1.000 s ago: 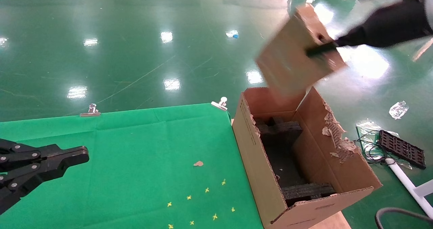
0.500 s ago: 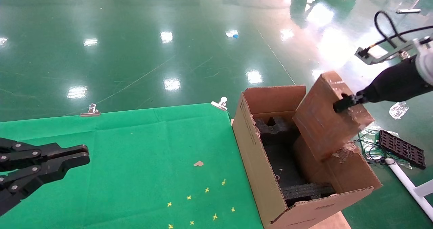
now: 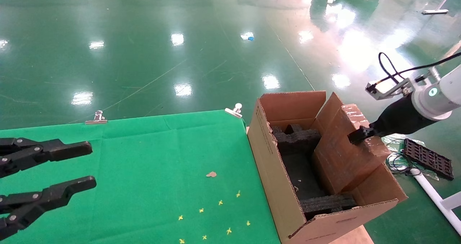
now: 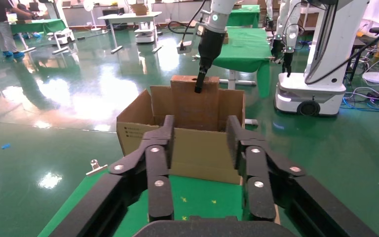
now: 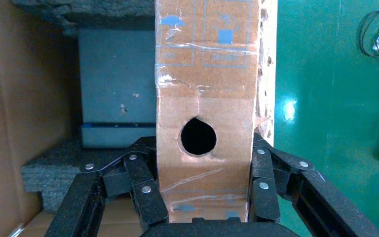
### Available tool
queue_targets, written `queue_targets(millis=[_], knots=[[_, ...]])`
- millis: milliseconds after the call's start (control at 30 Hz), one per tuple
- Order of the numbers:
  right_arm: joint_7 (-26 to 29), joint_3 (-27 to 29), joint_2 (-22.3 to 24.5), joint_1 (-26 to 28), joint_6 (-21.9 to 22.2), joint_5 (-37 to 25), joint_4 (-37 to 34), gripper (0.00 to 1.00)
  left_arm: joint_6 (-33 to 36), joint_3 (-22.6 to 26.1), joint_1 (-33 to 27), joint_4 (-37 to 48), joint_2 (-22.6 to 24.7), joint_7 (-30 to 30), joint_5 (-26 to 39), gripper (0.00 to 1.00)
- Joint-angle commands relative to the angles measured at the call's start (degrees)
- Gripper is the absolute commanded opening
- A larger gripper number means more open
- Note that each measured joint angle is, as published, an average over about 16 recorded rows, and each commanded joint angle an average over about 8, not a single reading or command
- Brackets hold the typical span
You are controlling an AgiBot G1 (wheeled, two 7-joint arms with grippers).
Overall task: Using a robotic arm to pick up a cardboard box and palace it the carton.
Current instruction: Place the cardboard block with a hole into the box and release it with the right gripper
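The white right arm's black gripper point(image 3: 360, 134) is shut on the upper end of the small taped cardboard box point(image 3: 342, 154). The box stands tilted, its lower part inside the large carton point(image 3: 273, 172), against the carton's right wall. In the right wrist view the fingers point(image 5: 143, 182) clamp both broad faces of the box point(image 5: 207, 79) beside its round hole. Black foam inserts point(image 3: 299, 139) lie in the carton at its far and near ends. My left gripper point(image 3: 88, 164) is open and empty over the green table, far left; its wrist view point(image 4: 202, 131) faces the carton point(image 4: 202, 158).
The green cloth table point(image 3: 144, 154) has metal clips point(image 3: 234, 110) on its far edge, yellow marks and a cardboard scrap point(image 3: 211, 174). The carton stands at the table's right edge. On the floor to the right lie a black tray point(image 3: 426, 157), cables and a white pole point(image 3: 432, 193).
The right gripper has brought the cardboard box down from high above the carton into the carton's right side. The left gripper's fingers have opened.
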Motion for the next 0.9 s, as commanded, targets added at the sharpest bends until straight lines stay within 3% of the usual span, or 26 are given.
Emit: queue_targets(millis=[33, 500, 767, 800, 900], knots=[[-0.36, -0.02, -0.50, -1.03, 0.73, 0.12, -1.26, 0.00, 0.00, 0.01, 0.00, 0.00, 0.00, 0.00, 0.00, 1.00], [-1.22, 0.11, -7.68, -11.29, 9.55, 0.93, -10.24, 0.00, -0.02, 0.06, -0.01, 0.00, -0.02, 0.03, -0.04, 1.00], [-2.80, 1.34, -9.34, -15.43, 12.55, 2.86, -12.79, 0.00, -0.04, 0.08, -0.02, 0.00, -0.03, 0.04, -0.06, 1.00], [-3.17, 1.51, -9.34, -15.66, 12.58, 3.12, -12.93, 0.05, -0.04, 0.09, -0.02, 0.00, -0.04, 0.04, -0.06, 1.00], [-4.23, 2.00, -9.22, -15.97, 12.16, 3.88, -13.32, 0.43, -0.04, 0.10, -0.02, 0.00, -0.04, 0.05, -0.07, 1.00]])
